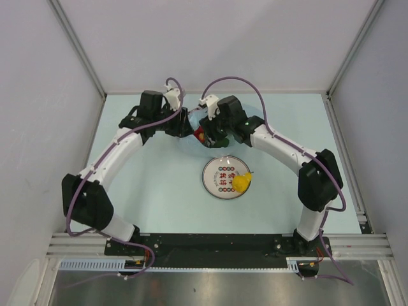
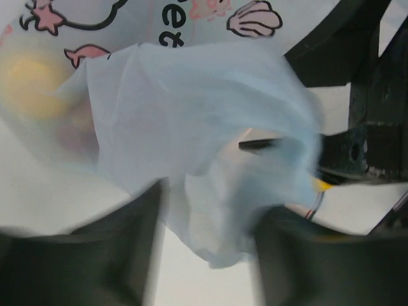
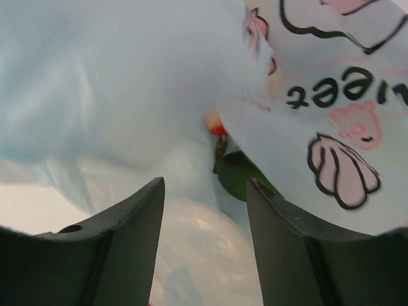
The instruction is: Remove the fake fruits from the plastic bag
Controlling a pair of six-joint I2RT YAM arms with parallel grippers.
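Plastic bag (image 2: pixel 191 121) is bunched between both grippers; left gripper (image 2: pixel 210 207) is spread, a fold draped between its jaws; right gripper (image 3: pixel 204 191) is spread, red berry (image 3: pixel 215 125) and dark green fruit (image 3: pixel 237 175) seen just beyond.

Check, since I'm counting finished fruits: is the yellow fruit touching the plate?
Touching: top view shows the yellow fruit resting on the plate, right side.

The left arm (image 1: pixel 121 150) and right arm (image 1: pixel 280 152) are arched inward from their bases, so that the left gripper (image 1: pixel 183 127) and right gripper (image 1: pixel 207 132) are set almost tip to tip at the plastic bag (image 3: pixel 95 83). Both pairs of jaws are held apart. A fold of the bag is seen between the left fingers (image 2: pixel 127 242).
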